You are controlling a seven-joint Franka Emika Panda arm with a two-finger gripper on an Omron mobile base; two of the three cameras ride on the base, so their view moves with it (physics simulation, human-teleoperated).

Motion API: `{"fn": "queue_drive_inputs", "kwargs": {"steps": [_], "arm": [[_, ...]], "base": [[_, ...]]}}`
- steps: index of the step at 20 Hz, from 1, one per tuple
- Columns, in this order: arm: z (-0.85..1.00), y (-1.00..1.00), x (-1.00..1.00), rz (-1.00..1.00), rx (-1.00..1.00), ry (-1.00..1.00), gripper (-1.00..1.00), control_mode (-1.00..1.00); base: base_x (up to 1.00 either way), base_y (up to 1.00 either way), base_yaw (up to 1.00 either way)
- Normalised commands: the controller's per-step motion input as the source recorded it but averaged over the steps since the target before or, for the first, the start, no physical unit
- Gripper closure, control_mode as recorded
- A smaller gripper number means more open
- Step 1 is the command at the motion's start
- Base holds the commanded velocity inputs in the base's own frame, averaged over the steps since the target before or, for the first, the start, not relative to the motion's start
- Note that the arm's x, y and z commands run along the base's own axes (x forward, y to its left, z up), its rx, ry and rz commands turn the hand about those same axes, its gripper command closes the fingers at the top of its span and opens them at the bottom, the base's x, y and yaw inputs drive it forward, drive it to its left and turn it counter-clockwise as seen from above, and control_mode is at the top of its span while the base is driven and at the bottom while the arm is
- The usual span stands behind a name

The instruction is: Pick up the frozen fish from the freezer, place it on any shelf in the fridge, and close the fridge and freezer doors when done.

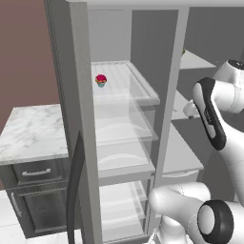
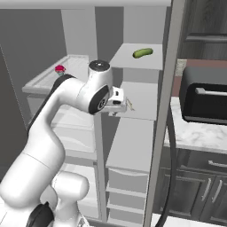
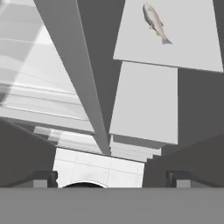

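- left base view: red-topped cupcake (image 1: 101,79) on the fridge's upper glass shelf (image 1: 143,90); marble bench (image 1: 28,131) off to the left.
- right base view: hand (image 2: 120,103) up at the freezer (image 2: 137,111), frozen fish (image 2: 130,104) just beside it on a solid grey shelf; green item (image 2: 142,52) one shelf above.
- hand view: fingertips (image 3: 46,178) spread wide, pinching nothing; fish lying loose on its shelf.

Silver-grey frozen fish (image 3: 155,22) with pinkish flank on pale grey freezer (image 2: 137,102) shelf. Red-topped cupcake (image 1: 101,80), teal wrapper, on clear glass shelf (image 1: 138,88) with pale grey rim. Green rounded item (image 2: 142,52) on upper solid grey shelf. White-grey marbled counter (image 1: 28,131) over dark grey cabinet (image 1: 33,190). Black appliance (image 2: 205,95), maroon wall (image 1: 24,57).
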Motion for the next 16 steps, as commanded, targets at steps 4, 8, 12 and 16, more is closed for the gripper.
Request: {"fn": "queue_drive_inputs", "kwargs": {"steps": [4, 8, 12, 16], "arm": [[-0.13, -0.58, 0.11, 0.13, 0.00, 0.00, -1.00, -1.00], [-0.23, -0.06, 0.61, 0.11, 0.00, 0.00, -1.00, -1.00], [-0.24, -0.12, 0.62, 0.10, 0.00, -0.05, -1.00, -1.00], [-0.13, -0.36, 0.47, 0.11, 0.01, -0.01, -1.00, -1.00]], "base": [[0.00, 0.00, 0.00], [0.00, 0.00, 0.00], [0.00, 0.00, 0.00], [0.00, 0.00, 0.00]]}}
